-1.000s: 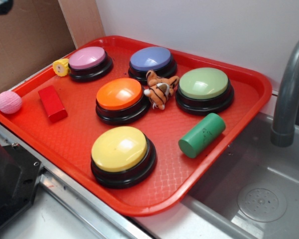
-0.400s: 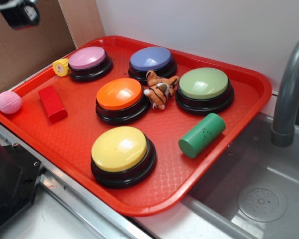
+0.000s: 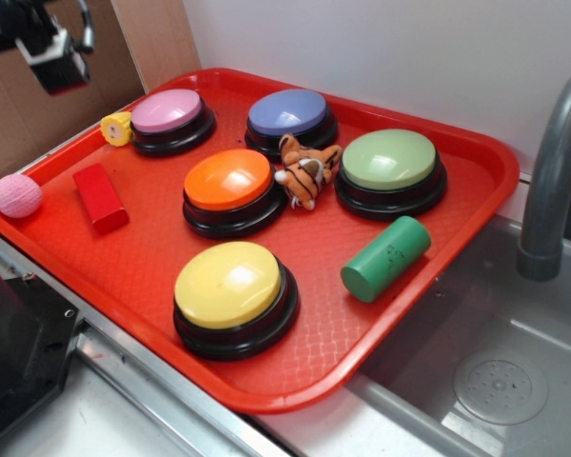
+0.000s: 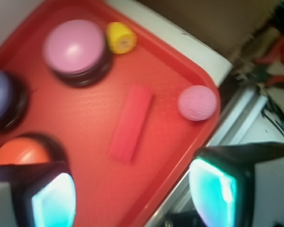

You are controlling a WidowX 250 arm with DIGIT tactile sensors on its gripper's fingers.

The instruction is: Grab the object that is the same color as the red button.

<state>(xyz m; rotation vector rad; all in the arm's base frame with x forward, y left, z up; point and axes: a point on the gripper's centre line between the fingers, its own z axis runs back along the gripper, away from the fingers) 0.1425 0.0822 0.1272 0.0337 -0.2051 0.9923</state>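
Our gripper [image 4: 132, 189] has just dropped into view, jaws spread and empty, high above the small red rectangular block [image 3: 100, 197]; approach underway.

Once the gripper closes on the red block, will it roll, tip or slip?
The red block lies flat on its long face on the tray, so rolling or tipping seems unlikely. Its plain, smooth-looking sides might slip somewhat. It looks rigid. The gripper stands open above it.
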